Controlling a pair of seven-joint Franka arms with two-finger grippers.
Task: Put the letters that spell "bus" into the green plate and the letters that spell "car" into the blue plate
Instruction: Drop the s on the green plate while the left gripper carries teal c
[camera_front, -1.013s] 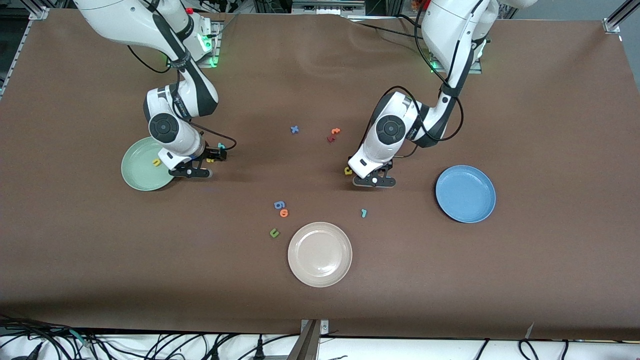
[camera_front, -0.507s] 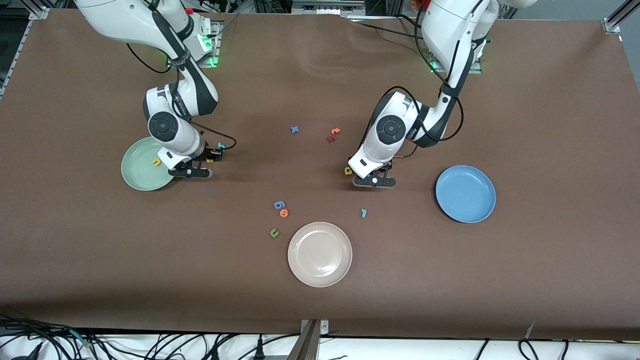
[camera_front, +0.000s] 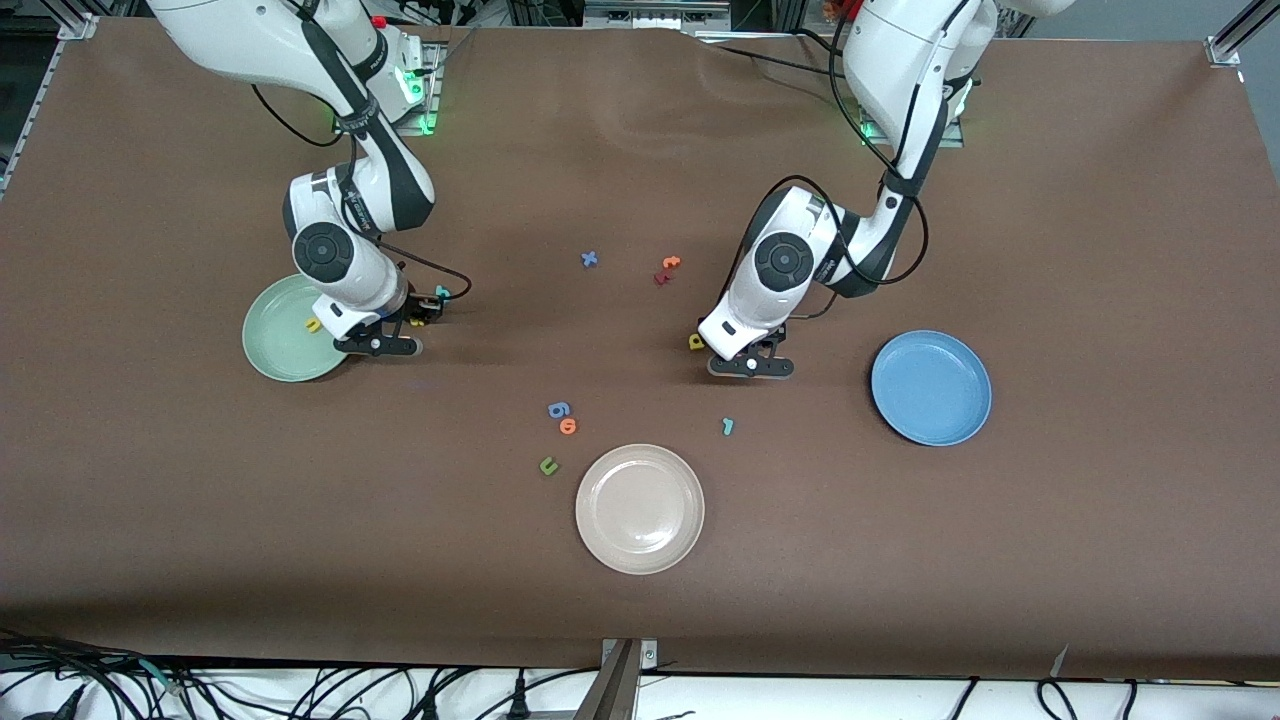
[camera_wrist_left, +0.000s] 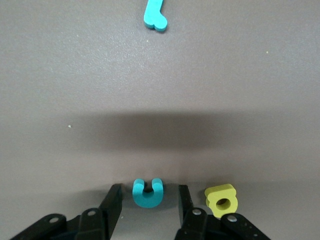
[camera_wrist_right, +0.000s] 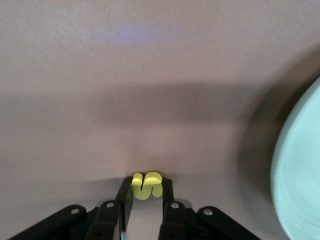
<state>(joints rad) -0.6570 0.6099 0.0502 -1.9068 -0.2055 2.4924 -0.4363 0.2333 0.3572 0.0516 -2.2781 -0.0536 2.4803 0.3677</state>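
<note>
Right tool (camera_wrist_right: 145, 192) clamped on yellow s (camera_wrist_right: 146, 185) beside green plate (camera_wrist_right: 300, 175); left tool (camera_wrist_left: 146, 200) open around teal c (camera_wrist_left: 147, 192).

A round cream-white shallow plate (camera_front: 640, 509) sat on the brown tabletop (camera_front: 1100, 200), nearest the front camera. Beside it, toward the right arm's end, lay a small green foam "u" (camera_front: 548, 465), an orange ring-shaped piece (camera_front: 568, 426) and a blue piece (camera_front: 558, 409). Farther from the camera lay a blue "x" (camera_front: 590, 259), and orange (camera_front: 671, 263) and dark red (camera_front: 661, 277) pieces touching.
</note>
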